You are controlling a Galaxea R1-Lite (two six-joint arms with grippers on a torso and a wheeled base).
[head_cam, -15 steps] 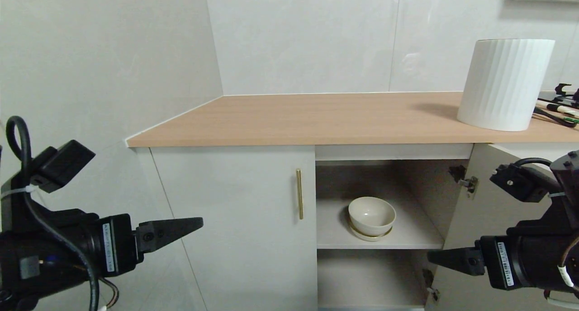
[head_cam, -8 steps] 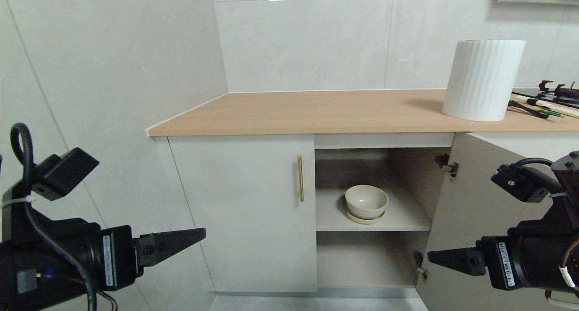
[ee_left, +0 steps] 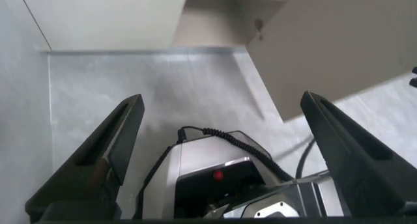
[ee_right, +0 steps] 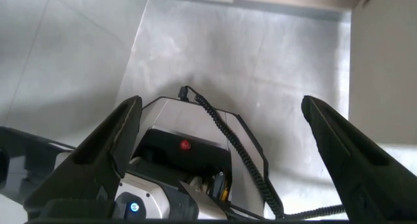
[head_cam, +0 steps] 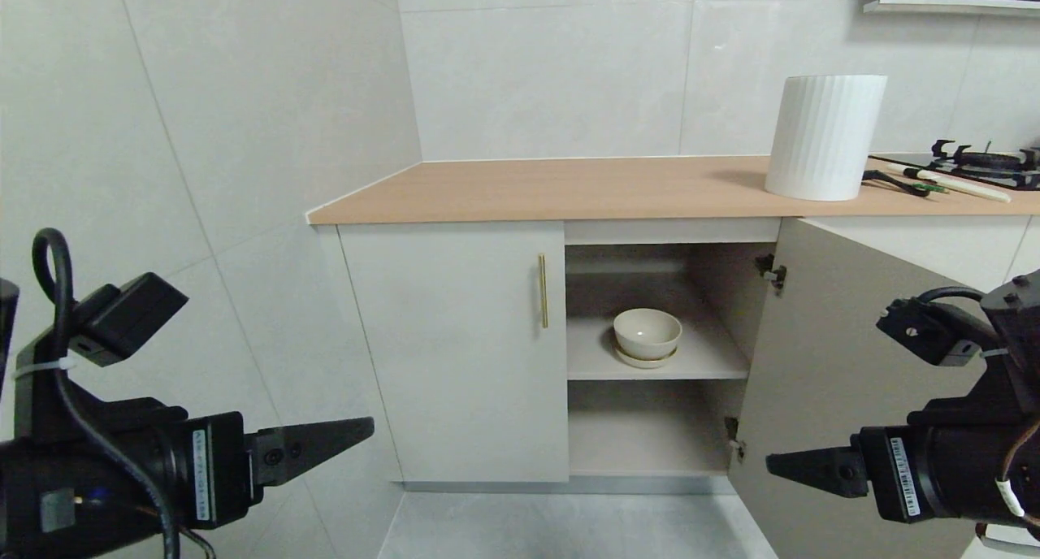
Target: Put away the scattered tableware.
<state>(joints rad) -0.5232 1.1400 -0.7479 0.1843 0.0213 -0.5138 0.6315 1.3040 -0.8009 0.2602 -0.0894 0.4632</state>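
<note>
The whole view has drawn back from the cabinet (head_cam: 455, 348) since a second ago, so bare floor (head_cam: 569, 526) now shows before it. The bowl (head_cam: 647, 332) sits on its saucer (head_cam: 642, 361) on the middle shelf (head_cam: 707, 364), beside the open right door (head_cam: 812, 364). The left gripper (ee_left: 221, 100) and right gripper (ee_right: 220, 103) hang low on either side, fingers (ee_left: 111, 152) spread wide, holding nothing.

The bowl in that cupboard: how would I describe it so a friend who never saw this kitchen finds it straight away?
Under the wooden counter, the right cupboard door stands open. On the upper shelf inside sits the bowl, resting on a small plate. Unlike the tall ribbed white pot on the counter, it is low, smooth and cream.
</note>
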